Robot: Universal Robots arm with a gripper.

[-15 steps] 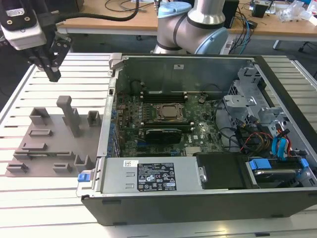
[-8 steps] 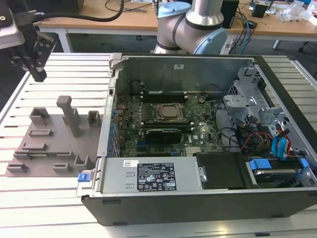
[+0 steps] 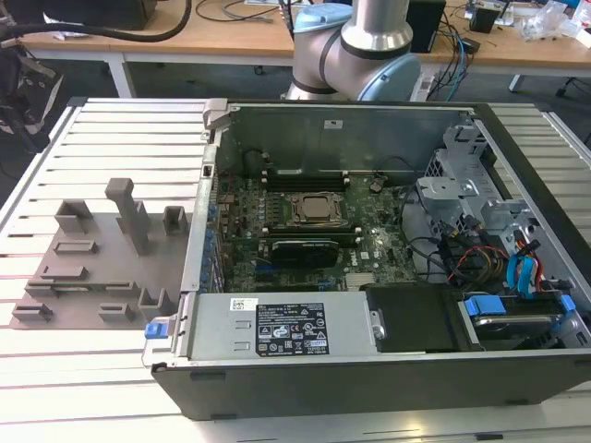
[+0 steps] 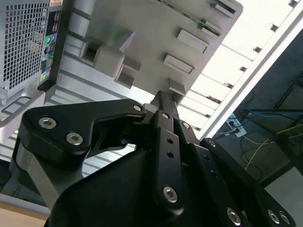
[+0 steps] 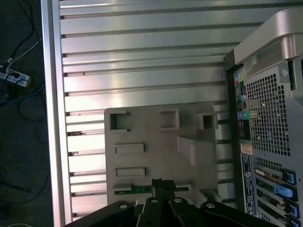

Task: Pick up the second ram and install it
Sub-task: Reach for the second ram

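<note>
At nine o'clock from the case [image 3: 369, 388] in the exterior view, you have the grey tray [image 3: 92, 268] lying flat on the slatted surface [image 3: 120, 138]. Your first wrist view looks down on that tray [image 5: 156, 156]. The ram [image 5: 137, 189], a thin green stick, lies in a slot along one edge of it. The claw [image 5: 163, 183] sits in front of the stick's middle, closed, with no gap showing between its fingers. It does not touch the ram. At three o'clock from the tray, the case lies open, with its CPU socket [image 3: 314, 209] near the middle of the board.
</note>
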